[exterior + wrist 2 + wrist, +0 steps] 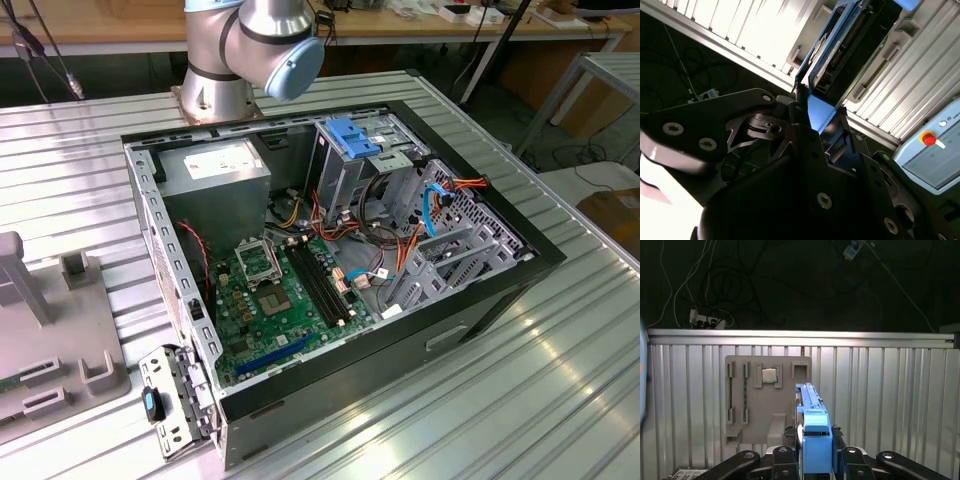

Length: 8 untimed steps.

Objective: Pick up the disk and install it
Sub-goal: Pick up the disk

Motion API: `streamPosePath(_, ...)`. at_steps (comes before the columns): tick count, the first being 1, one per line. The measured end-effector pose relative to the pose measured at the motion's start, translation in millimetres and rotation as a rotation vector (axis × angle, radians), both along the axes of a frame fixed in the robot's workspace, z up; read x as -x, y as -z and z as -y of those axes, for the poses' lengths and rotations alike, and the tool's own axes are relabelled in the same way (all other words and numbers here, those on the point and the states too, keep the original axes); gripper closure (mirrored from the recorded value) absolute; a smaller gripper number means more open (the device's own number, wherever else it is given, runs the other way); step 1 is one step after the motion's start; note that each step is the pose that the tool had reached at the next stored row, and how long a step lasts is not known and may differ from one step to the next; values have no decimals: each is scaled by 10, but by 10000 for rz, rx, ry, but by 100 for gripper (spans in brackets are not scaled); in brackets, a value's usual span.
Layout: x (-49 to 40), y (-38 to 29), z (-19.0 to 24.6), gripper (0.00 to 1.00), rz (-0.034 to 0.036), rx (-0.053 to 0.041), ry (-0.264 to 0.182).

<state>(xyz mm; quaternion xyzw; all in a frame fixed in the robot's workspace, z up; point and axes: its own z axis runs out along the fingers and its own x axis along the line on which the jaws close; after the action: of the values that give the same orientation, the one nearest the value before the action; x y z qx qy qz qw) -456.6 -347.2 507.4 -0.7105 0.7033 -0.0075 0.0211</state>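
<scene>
Black fingers (pixel 838 436) of the gripper (pixel 815 434) are closed on the disk (pixel 811 405), clamping its blue-railed end so that it stands edge-on in the first wrist view. In the second wrist view the disk (pixel 837 47) juts out from the gripper (pixel 817 112), held clear above the ribbed metal table (pixel 755 30). Beneath it lies a grey holder plate (pixel 752 400) carrying a small square chip (pixel 769 375). In the exterior view the open computer case (pixel 470 310) sits on the table, its blue-topped drive cage (pixel 352 140) near the power-supply box (pixel 215 165), with the arm's base (pixel 230 60) at the case's far side.
</scene>
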Motion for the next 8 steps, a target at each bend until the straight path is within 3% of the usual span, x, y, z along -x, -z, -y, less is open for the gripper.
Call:
streamPosePath(2, -48, 0, 0, 64, 0, 0, 0)
streamPosePath(4, -156, 0, 0, 64, -1, 0, 0)
streamPosePath(8, -254, 0, 0, 64, 0, 0, 0)
